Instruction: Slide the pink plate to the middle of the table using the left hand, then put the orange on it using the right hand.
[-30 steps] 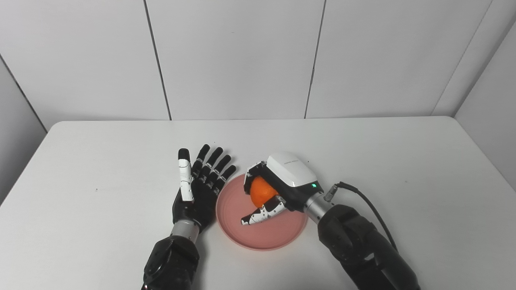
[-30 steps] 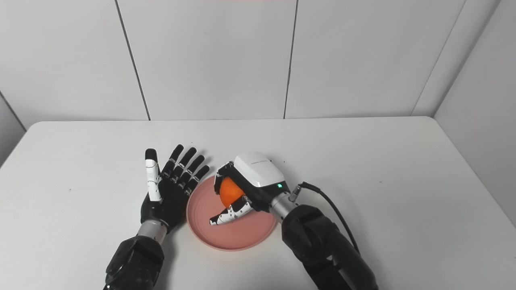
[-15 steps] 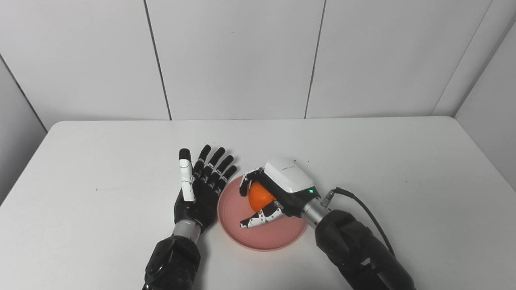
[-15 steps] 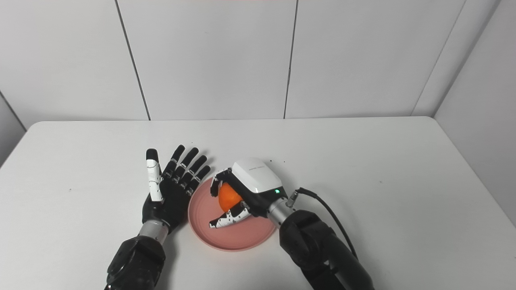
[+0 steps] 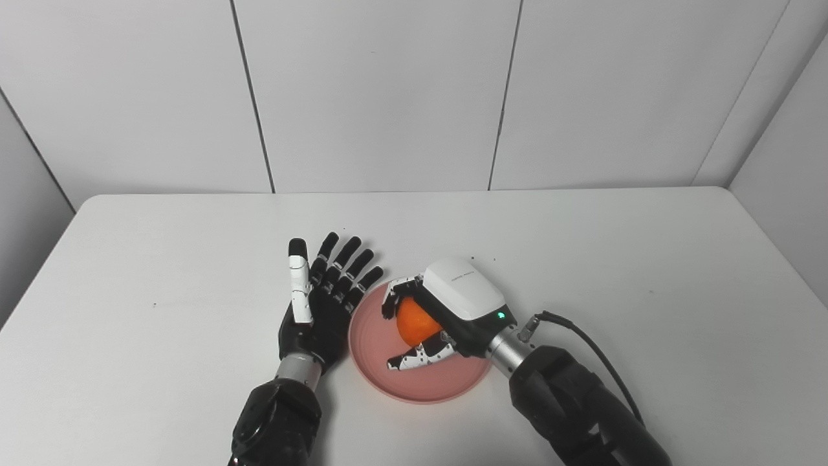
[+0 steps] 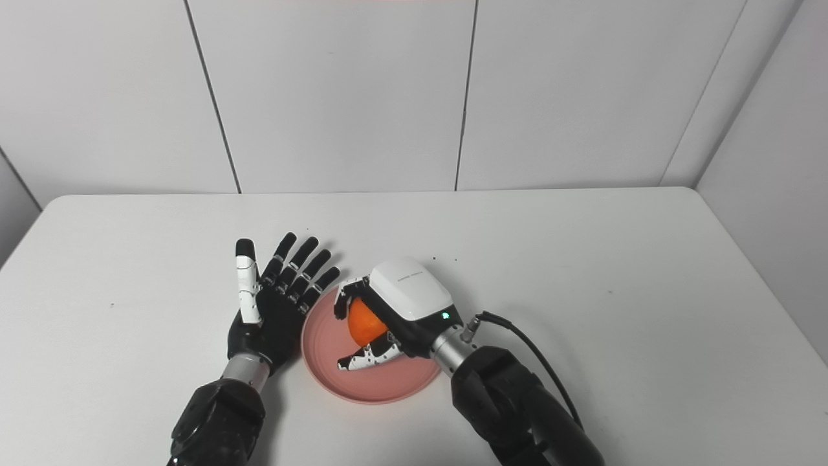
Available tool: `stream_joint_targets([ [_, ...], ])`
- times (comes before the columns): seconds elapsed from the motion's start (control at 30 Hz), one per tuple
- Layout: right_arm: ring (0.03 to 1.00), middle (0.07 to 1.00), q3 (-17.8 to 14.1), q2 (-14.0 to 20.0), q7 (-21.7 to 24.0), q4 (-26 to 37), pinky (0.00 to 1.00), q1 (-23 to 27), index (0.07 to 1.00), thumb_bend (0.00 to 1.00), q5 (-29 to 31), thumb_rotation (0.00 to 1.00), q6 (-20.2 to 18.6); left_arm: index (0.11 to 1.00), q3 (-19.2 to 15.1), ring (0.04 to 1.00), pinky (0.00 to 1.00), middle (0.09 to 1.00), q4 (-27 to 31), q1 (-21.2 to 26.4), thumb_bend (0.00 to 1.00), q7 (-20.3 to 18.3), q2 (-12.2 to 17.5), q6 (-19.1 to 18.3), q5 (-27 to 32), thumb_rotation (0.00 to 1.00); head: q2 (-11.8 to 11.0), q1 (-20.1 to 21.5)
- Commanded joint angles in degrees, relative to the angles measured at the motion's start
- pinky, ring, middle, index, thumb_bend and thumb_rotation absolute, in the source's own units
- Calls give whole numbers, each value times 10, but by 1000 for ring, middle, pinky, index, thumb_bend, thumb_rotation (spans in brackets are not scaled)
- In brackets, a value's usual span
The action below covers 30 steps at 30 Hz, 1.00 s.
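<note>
Two arms reach onto one white table (image 5: 162, 259) from its near edge, and the table fills most of the scene below a plain white panelled wall (image 5: 388, 97). The table surface carries a few small dark specks behind the working area.

The right arm (image 5: 576, 414) is black and comes in from the lower right; a black cable (image 5: 608, 353) loops out from its wrist and runs back along the forearm. The left arm (image 5: 278, 421) is black as well and comes in left of centre.

The pink plate (image 5: 427, 382) lies flat on the table near the middle, toward the near edge, between the two arms. Its near rim and inner floor are exposed; the far portion is covered by the right hand.

The right hand (image 5: 446, 310) has a white back shell with a small green light near the wrist. It sits over the plate with its fingers curled around the orange from above and its thumb (image 5: 417, 355) lying underneath, so the hand is clamped on the fruit.

The left hand (image 5: 323, 298) lies just beside the plate's left rim, palm up, fingers straight and spread, holding nothing. Whether it touches the rim cannot be determined.

The orange (image 5: 414, 321) is inside the right hand's grasp, above the plate's far half. Whether its underside rests on the plate cannot be determined.
</note>
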<state>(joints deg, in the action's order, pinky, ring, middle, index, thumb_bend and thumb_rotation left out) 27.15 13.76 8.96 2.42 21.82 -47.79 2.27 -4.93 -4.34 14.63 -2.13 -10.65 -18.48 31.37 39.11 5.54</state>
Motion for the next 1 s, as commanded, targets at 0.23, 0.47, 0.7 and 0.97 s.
stream_joint_targets([
  [0.23, 629, 664, -8, 2, -5, 26, 592, 16, 648, 868, 6, 637, 35, 960, 4, 816, 779, 867, -23, -18, 841, 15, -22, -3, -16, 804, -2, 1],
  [0.47, 649, 682, -9, 3, 5, 32, 618, 20, 663, 874, 7, 703, 32, 951, 4, 843, 799, 924, -20, -18, 831, 16, -23, -5, -13, 803, -1, 1],
  [0.7, 646, 681, -20, 0, -2, 35, 606, 23, 668, 874, 12, 710, 36, 959, 1, 863, 769, 912, -22, -16, 835, 14, -25, -7, -7, 791, -2, 0],
  [0.97, 645, 694, -58, -24, 1, 75, 582, 30, 691, 839, 44, 796, 16, 937, 0, 866, 699, 900, -20, -13, 836, 20, -23, -11, -2, 778, -2, 0],
])
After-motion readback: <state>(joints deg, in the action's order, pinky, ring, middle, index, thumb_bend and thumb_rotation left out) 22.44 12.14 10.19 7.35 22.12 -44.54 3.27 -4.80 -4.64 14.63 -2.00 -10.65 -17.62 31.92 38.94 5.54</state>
